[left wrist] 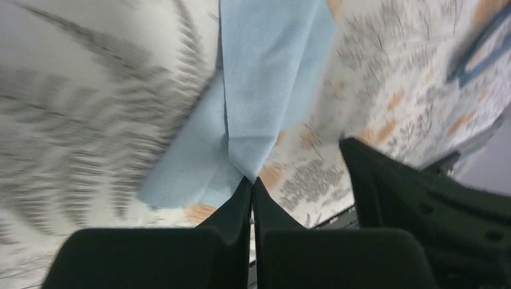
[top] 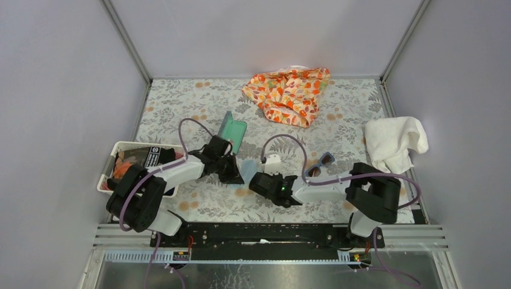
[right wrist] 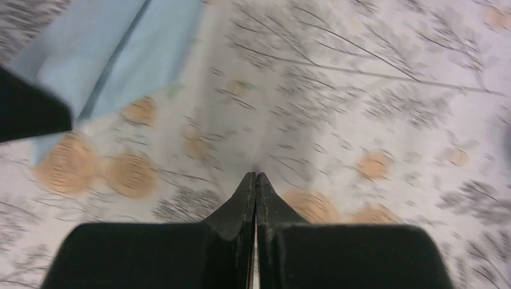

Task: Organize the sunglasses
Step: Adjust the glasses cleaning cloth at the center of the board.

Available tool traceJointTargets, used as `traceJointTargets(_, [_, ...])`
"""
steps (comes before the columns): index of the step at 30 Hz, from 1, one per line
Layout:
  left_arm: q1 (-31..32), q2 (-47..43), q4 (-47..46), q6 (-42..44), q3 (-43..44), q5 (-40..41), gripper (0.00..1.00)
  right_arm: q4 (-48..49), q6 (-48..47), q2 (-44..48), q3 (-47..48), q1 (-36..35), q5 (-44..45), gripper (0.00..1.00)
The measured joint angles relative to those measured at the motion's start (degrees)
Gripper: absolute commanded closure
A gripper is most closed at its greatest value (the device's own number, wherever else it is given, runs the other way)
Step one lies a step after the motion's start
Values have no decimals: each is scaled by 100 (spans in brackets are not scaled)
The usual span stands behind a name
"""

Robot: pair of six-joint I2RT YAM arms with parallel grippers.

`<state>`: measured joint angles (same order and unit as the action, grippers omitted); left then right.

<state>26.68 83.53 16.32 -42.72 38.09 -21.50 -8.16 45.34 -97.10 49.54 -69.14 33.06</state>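
Soft matt blue cloth (left wrist: 265, 90), matt black plastic left pincer (left wrist: 252, 182).

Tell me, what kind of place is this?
Probably a robot practice booth, not a home: plain grey walls close in a table, two robot arms are bolted at its near edge, and sunglasses and a case are set out on it.

L gripper (left wrist: 252, 180): jaws shut, tips pinching the cloth (left wrist: 265, 78) corner just ahead. R gripper (right wrist: 255, 176): jaws shut, nothing btwn tips, angled down.
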Motion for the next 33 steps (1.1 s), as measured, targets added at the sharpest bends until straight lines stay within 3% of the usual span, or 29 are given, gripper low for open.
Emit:
traceJointTargets(8, [1106, -153, -935, -1314, -396, -273, 100, -654, 354, 1209, -984, 415, 168, 100])
traceJointTargets(11, [1526, 120, -1325, -1633, -155, -374, 100, -634, 409, 1784, -1305, 896, 70, 84])
traceJointTargets(14, [1875, 804, -1587, -1770, 640, -560, 100, -697, 387, 2441, -1464, 1241, 46, 71])
traceJointTargets(20, [1976, 1355, -2094, -1875, 1945, -922, 100, -1119, 52, 3445, -1056, 1416, 411, 62])
traceJointTargets(26, [1746, 1327, -2315, -1801, 1762, -979, 100, -1233, -188, 3980, -817, 1506, 531, 61])
traceJointTargets(27, [1720, 1322, -2299, -1775, 1617, -975, 91, -1244, -201, 3963, -817, 1506, 511, 61])
traceJointTargets(29, [1663, 1320, -2229, -1657, 1163, -907, 58, -1252, -201, 3866, -820, 1506, 437, 61])
traceJointTargets(30, [1646, 1322, -2162, -1587, 942, -868, 47, -1235, -203, 3799, -828, 1506, 382, 61])
traceJointTargets(33, [1606, 1314, -1814, -1478, 369, -732, 39, -1169, -201, 3482, -903, 1506, 118, 61])
